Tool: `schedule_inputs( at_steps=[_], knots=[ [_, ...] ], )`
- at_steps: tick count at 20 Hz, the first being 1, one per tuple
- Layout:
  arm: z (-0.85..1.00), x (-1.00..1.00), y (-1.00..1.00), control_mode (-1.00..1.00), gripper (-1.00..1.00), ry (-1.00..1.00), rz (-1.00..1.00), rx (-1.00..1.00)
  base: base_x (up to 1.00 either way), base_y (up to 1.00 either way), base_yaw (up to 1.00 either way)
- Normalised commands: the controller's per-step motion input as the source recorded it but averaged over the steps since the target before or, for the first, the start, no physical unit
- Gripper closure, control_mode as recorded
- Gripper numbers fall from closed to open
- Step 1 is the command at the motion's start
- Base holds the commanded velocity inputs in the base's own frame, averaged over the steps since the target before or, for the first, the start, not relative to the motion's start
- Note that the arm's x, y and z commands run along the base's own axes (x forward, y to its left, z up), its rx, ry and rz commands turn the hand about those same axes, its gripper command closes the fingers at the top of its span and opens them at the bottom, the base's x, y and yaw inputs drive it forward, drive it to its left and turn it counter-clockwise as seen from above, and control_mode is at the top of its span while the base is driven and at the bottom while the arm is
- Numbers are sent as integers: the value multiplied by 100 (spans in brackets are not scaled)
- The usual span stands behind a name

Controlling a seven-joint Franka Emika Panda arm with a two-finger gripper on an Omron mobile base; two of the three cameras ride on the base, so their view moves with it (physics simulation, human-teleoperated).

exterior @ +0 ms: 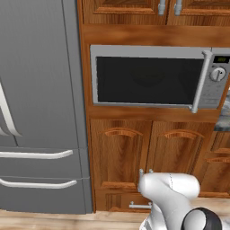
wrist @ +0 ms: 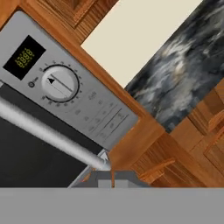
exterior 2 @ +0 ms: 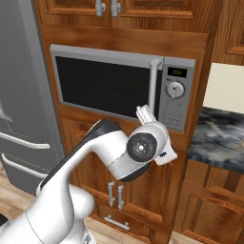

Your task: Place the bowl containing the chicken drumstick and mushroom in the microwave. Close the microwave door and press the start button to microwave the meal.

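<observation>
The white arm's two-finger gripper (exterior 2: 144,112), clenched with nothing between its tips, hovered just below the long silver bar handle (exterior 2: 153,86) of the shut, dark-windowed door (exterior 2: 107,86) of the silver-grey built-in microwave (exterior: 155,77), beside its control panel (wrist: 61,83).

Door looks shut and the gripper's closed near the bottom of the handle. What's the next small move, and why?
Probably shift the closed gripper from the foot of the bar handle across onto the control panel and up to its button rows, then push. The microwave door sits flush and shut, so only the start press seems left. Which button is start cannot be read.
</observation>
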Motion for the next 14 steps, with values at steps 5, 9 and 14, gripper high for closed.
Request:
schedule_inputs(
  at_steps=[5,9,14],
  knots=[
    [-32,1,0,-100,100,-6,-6,28,0,0,0],
    [-4,10,0,-100,100,-3,1,35,0,0,0],
    [0,15,0,-100,100,-4,1,29,0,0,0]
  ],
)
